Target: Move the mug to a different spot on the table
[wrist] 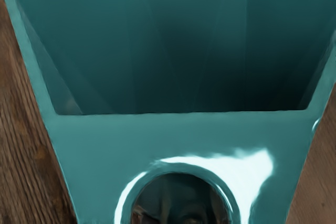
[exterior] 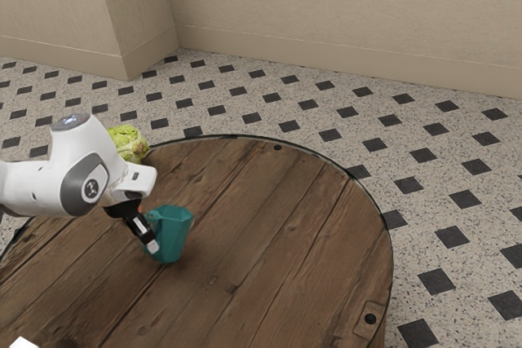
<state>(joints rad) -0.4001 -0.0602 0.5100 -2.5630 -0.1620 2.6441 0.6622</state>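
A teal, angular mug [exterior: 173,232] is held over the round wooden table [exterior: 277,226], toward the exterior view's left. My gripper [exterior: 146,234] is at the mug's left side, where the handle is, with its black fingers [exterior: 152,244] pressed on the handle from both sides. The mug's base looks to be tilted, not flat on the wood. In the wrist view the mug [wrist: 168,77] lies directly under my hand, its open mouth facing the camera and its handle loop [wrist: 178,192] centred just below the hand.
A green lettuce-like object [exterior: 128,142] lies at the table's far left edge, behind my arm. Bare wood stretches across the table's middle and right. The rim [exterior: 371,201] drops off to a tiled floor.
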